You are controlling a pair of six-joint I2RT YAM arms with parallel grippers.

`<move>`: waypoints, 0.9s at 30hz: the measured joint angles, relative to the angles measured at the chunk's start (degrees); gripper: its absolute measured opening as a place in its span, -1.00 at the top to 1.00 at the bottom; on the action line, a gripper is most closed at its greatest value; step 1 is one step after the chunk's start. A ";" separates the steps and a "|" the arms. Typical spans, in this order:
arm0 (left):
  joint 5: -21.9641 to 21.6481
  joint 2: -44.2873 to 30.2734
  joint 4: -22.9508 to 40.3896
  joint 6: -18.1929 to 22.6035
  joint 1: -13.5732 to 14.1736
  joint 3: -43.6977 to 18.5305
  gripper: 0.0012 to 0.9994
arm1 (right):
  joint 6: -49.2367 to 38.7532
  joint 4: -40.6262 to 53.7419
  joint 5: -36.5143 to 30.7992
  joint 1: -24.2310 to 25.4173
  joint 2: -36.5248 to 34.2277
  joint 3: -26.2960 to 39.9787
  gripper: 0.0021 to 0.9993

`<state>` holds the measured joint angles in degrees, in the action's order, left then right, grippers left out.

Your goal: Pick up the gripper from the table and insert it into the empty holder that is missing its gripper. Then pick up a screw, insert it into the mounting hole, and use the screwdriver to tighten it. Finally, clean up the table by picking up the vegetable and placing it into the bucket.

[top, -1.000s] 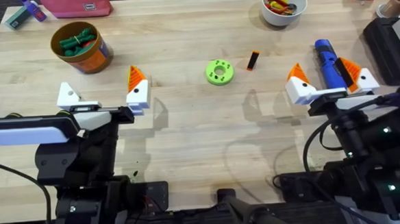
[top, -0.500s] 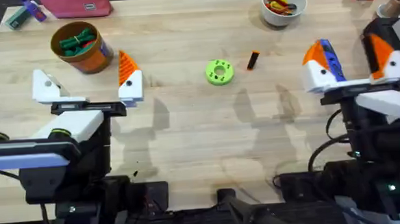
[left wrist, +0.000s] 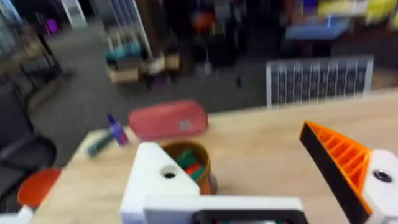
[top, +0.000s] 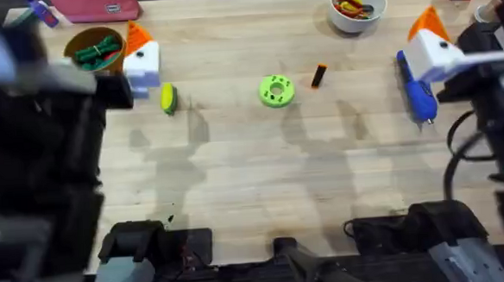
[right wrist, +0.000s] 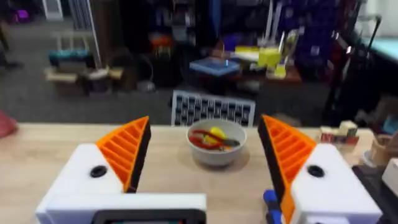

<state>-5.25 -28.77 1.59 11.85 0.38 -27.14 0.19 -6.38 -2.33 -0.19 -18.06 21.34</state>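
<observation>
The lime-green holder [top: 276, 90] lies mid-table, with the small dark, orange-edged gripper [top: 319, 75] just right of it. To the right lies the blue screwdriver [top: 415, 87], whose end [right wrist: 270, 202] shows below my right gripper [right wrist: 205, 134]; that gripper is open and empty. One right finger [top: 433, 41] hangs above the screwdriver's far end. A yellow-green vegetable [top: 168, 98] rests left of the holder. The orange bucket [top: 96, 50] [left wrist: 189, 163] sits far left, holding dark green pieces. My left gripper [left wrist: 230, 152] is open and empty, one finger [top: 139, 54] beside the bucket. The screw is out of view.
A white bowl [top: 357, 4] [right wrist: 214, 142] with red and yellow bits stands at the back right. A pink pouch [top: 98, 4] [left wrist: 168, 119] and a blue marker [left wrist: 115, 129] lie at the back left. The left arm [top: 36, 152] looms large and blurred.
Both arms have risen and swung toward the table's far side. The left gripper moved off the vegetable's spot, the right off the screwdriver. Both stayed open.
</observation>
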 joint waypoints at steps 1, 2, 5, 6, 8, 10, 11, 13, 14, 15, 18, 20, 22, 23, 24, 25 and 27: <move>-0.15 -3.17 2.25 0.12 0.00 -2.42 -0.97 | 0.00 1.84 0.00 0.00 -2.78 2.07 -0.99; -0.17 -5.96 4.26 0.18 0.00 -4.58 -0.97 | 0.02 4.24 0.00 0.00 -5.53 4.37 -0.99; -0.34 -14.58 10.99 0.25 0.00 -11.59 -0.97 | 0.00 12.43 0.00 0.00 -14.66 12.38 -0.99; -0.38 -17.17 12.96 0.29 0.00 -13.74 -0.97 | 0.02 15.10 -0.02 0.00 -17.32 14.90 -0.99; -0.38 -22.00 17.52 0.38 0.00 -18.20 -0.97 | 0.00 19.95 -0.02 0.00 -22.39 19.90 -0.99; -0.36 -26.10 21.95 0.39 0.00 -22.37 -0.97 | 0.01 24.39 -0.02 0.00 -27.09 24.57 -0.99; -0.23 -28.54 24.98 0.38 0.00 -25.03 -0.97 | 0.00 27.03 -0.02 0.00 -29.31 26.84 -0.99; 0.26 -32.31 29.60 0.37 0.00 -29.37 -0.97 | 0.00 31.46 -0.03 0.00 -33.43 30.76 -0.99; 0.55 -33.94 31.54 0.32 0.00 -31.28 -0.97 | 0.00 33.21 -0.02 0.00 -35.03 32.22 -0.99; 0.81 -35.52 33.39 0.07 0.00 -33.15 -0.97 | 0.00 34.97 -0.02 0.00 -36.74 33.67 -0.99; 1.40 -40.07 39.14 -1.36 -0.27 -38.54 -0.97 | 0.00 39.59 -0.02 0.00 -41.21 37.11 -0.99; 2.40 -42.24 42.71 -2.52 -0.91 -41.06 -0.97 | 0.00 41.53 -0.02 0.00 -43.12 38.21 -0.99; 4.28 -44.21 46.00 -3.90 -2.12 -42.93 -0.97 | 0.00 43.14 -0.02 0.00 -44.36 38.71 -0.99; 5.44 -44.99 47.07 -4.64 -2.83 -43.46 -0.97 | 0.00 43.94 -0.02 0.00 -44.75 38.77 -0.99; 6.56 -45.64 47.90 -5.23 -3.56 -43.78 -0.97 | 0.00 44.54 -0.02 0.00 -44.94 38.78 -0.99; 7.94 -46.34 48.70 -5.83 -4.52 -43.96 -0.97 | 0.00 45.18 -0.02 0.00 -45.04 38.78 -0.99; 9.56 -47.18 49.75 -6.57 -5.90 -43.98 -0.97 | 0.00 45.75 -0.02 0.00 -45.05 38.78 -0.99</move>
<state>4.31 -75.95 51.34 5.27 -5.52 -71.11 0.19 39.37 -2.35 -0.19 -63.11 60.12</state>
